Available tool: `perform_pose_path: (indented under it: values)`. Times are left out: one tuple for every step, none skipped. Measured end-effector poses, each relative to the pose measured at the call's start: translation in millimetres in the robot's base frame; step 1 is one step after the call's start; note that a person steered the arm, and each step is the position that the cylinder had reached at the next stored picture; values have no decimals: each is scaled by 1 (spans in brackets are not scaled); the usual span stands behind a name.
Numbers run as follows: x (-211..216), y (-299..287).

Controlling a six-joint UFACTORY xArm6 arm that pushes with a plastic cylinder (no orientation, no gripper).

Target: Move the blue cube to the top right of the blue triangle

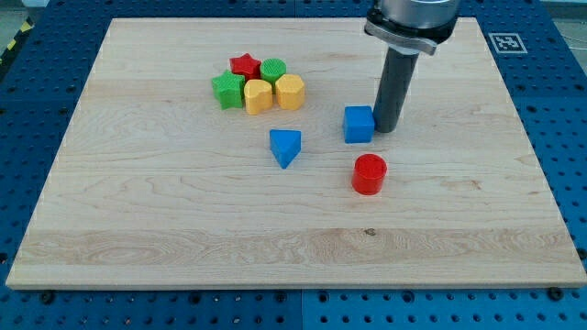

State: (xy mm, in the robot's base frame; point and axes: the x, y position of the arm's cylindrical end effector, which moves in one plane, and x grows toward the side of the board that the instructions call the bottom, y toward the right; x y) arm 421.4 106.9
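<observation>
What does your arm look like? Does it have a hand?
No hand. My arm ends in a straight, dark grey round rod hanging from a wider dark housing with a silvery metal collar. My tip is plain and blunt. No cables or markings show.

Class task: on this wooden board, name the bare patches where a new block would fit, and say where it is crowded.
Bare: the strip along the view's bottom of the wooden board, below the red cylinder and blue triangle; also the view's left side. Crowded: the red star, two green and two yellow blocks. My tip sits right of the blue cube.
</observation>
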Motion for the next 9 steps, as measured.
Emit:
perform_pose_path:
  values:
    - [14,0]
    - [34,4]
    - [30,-21]
    - [25,-23]
    - [25,-13]
    - [22,22]
    - [11,12]
    - [3,-22]
    - [3,-40]
